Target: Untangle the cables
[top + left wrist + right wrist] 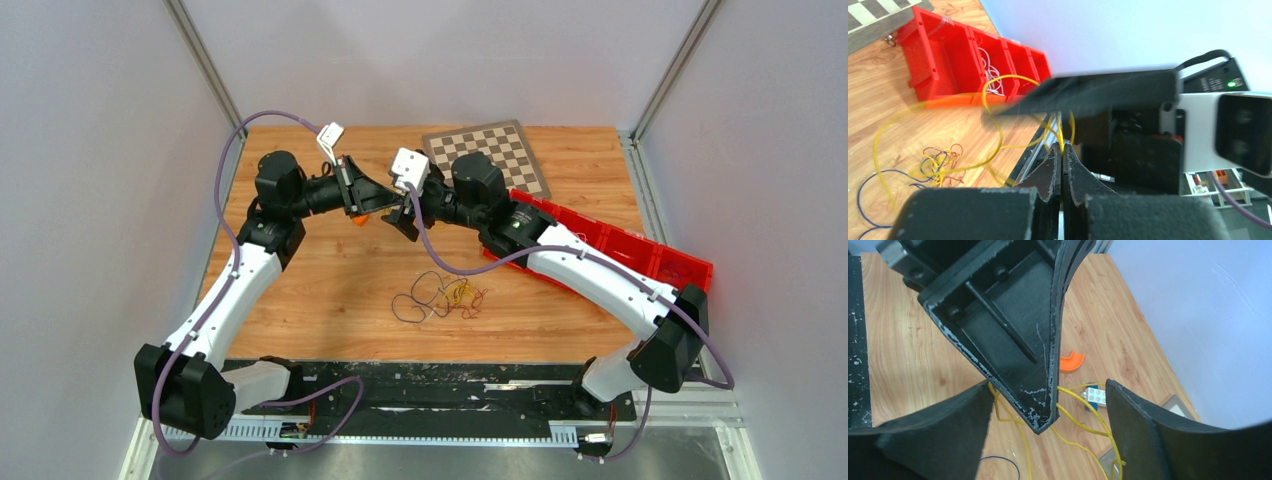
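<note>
Left pincer (1062, 150) clamped tight on a yellow cable (984, 95), centre frame; right pincer (1048, 385) gaping wide around its tips, other cables (440, 297) heaped on desk (330, 270)

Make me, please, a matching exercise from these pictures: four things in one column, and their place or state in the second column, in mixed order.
1. left end effector
2. right end effector
3. red bin
4. chessboard

A. holds a white cable
B. open, straddling the other end effector
C. at the table's far edge
D. shut on a yellow cable

Pairs: 1-D, 2-B, 3-A, 4-C
</note>
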You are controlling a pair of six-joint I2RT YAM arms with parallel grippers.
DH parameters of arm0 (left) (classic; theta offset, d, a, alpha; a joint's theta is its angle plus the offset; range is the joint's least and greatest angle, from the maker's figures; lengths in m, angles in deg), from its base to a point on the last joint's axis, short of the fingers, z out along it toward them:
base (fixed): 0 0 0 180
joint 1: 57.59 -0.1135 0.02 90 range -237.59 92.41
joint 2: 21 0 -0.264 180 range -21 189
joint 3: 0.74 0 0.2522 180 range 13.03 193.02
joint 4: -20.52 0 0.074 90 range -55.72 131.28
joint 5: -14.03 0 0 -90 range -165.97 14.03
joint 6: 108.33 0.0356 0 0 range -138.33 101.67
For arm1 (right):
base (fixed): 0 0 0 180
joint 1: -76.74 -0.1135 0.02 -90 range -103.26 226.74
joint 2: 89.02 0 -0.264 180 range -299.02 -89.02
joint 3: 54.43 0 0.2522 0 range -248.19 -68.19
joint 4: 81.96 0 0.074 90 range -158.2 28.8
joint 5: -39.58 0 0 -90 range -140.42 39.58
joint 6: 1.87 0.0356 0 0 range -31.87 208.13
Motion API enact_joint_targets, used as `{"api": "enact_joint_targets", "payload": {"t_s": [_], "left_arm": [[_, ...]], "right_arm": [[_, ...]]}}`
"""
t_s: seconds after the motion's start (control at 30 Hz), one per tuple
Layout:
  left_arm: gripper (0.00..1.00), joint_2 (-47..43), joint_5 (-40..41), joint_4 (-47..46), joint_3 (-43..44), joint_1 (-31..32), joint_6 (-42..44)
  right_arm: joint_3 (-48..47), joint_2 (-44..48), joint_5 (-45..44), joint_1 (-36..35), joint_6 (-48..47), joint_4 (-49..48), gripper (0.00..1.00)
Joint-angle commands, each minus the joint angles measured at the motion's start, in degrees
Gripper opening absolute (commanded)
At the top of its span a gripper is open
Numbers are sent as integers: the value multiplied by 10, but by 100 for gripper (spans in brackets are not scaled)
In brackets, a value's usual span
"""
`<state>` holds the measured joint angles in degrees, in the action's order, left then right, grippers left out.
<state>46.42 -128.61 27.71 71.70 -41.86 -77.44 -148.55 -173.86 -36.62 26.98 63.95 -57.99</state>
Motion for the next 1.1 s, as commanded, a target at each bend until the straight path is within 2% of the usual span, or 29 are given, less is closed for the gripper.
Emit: {"api": "enact_joint_targets", "payload": {"t_s": [0.0, 0.17, 0.23, 0.27, 0.47, 0.53, 0.57, 0.6, 0.63, 0.67, 0.8, 0.87, 0.93, 1.07], "left_arm": [[0, -5, -17, -77, 19, 0, -46], [0, -3, -31, -109, 16, -1, -72], [0, -2, -31, -112, 15, -1, -75], [0, -2, -31, -114, 14, -1, -75], [0, -10, -19, -80, 15, -5, -40], [27, -13, -11, -48, 22, -11, -10], [49, -14, -10, -39, 29, -14, 0], [60, -16, -10, -24, 31, -22, 23], [83, -16, -8, -14, 39, -27, 35], [96, -19, -3, 14, 42, -37, 67], [100, -34, 41, 141, 66, -64, 198], [100, -39, 70, 192, 75, -71, 244], [100, -41, 101, 226, 77, -73, 259], [100, -39, 120, 244, 68, -74, 252]], "right_arm": [[29, 26, 12, -1, -7, -24, 46], [38, 41, 63, 15, 18, -44, 18], [46, 53, 86, 20, 26, -58, 4], [54, 60, 93, 22, 28, -66, 0], [82, 92, 145, 56, 65, -71, 0], [92, 103, 159, 78, 79, -63, 0], [93, 108, 165, 91, 86, -54, 0], [94, 113, 169, 105, 91, -41, 0], [96, 117, 172, 120, 96, -28, 0], [99, 124, 172, 138, 101, -15, 0], [131, 153, 150, 219, 114, 35, 0], [149, 162, 78, 262, 137, 67, 0], [167, 166, -30, 288, 174, 90, 0], [195, 164, -133, 315, 282, 112, 0]]}}
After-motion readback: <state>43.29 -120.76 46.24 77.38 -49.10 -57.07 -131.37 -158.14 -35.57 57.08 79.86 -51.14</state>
